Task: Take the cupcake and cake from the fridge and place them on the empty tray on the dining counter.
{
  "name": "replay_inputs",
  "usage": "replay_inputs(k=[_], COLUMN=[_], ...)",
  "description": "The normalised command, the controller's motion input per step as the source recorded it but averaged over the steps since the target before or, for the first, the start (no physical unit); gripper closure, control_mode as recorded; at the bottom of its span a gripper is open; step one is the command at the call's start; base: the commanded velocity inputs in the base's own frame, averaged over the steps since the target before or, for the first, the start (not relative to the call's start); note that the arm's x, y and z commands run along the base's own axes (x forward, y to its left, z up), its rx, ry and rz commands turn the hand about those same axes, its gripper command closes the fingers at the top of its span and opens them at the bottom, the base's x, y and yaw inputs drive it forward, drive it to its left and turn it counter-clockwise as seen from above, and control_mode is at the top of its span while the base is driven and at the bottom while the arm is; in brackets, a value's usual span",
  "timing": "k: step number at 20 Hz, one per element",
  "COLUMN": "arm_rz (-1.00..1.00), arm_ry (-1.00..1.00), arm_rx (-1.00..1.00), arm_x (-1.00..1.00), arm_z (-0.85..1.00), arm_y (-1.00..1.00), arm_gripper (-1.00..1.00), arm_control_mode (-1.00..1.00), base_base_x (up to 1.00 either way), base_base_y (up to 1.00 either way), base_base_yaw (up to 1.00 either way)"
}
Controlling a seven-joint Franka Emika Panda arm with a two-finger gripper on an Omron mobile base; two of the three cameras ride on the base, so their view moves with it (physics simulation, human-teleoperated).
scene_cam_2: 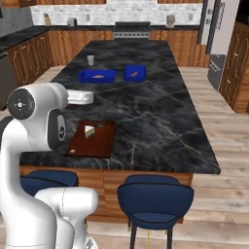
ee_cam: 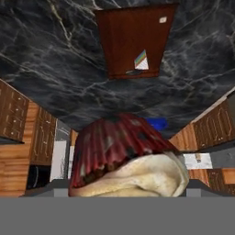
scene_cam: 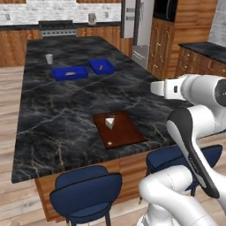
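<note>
In the hand view the cupcake point(ee_cam: 124, 156), with its dark red-brown wrapper and tan top, sits large and close between my gripper point(ee_cam: 126, 189) jaws, which are shut on it. My fingertips show at either side of it. Beyond it lies the dark reddish-brown tray point(ee_cam: 121, 36) on the black marble dining counter point(ee_cam: 46, 59). The cream-white wedge of cake point(ee_cam: 142, 61) rests on that tray. The base views show the tray point(scene_cam: 128, 132) point(scene_cam_2: 99, 141) near the counter's front edge with the cake point(scene_cam: 109, 122) point(scene_cam_2: 89, 131) on it, and the grey fridge point(scene_cam: 141, 26) point(scene_cam_2: 216, 29) at the far right.
Two bright blue trays point(scene_cam: 69, 73) point(scene_cam: 102, 66) and a small cup point(scene_cam: 49, 58) stand farther back on the counter. Blue stools point(scene_cam: 86, 194) point(scene_cam_2: 155, 199) line the counter's near side. A stove point(scene_cam: 57, 27) and wooden cabinets run along the back wall.
</note>
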Motion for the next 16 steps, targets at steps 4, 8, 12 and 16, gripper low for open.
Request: replay_inputs(k=[4,8,12,16], arm_rz=[0.00,0.00,0.00,0.00], arm_ry=[0.00,0.00,0.00,0.00], arm_rx=[0.00,0.00,0.00,0.00], arm_x=[0.00,0.00,0.01,0.14], arm_z=[0.00,0.00,0.00,-0.02], arm_y=[0.00,0.00,0.03,0.01], arm_gripper=[1.00,1.00,1.00,1.00], arm_control_mode=[1.00,1.00,-1.00,-1.00], base_base_x=[1.00,0.31,0.00,0.00], base_base_y=[0.00,0.01,0.00,0.00], base_base_yaw=[0.28,0.07,0.00,0.00])
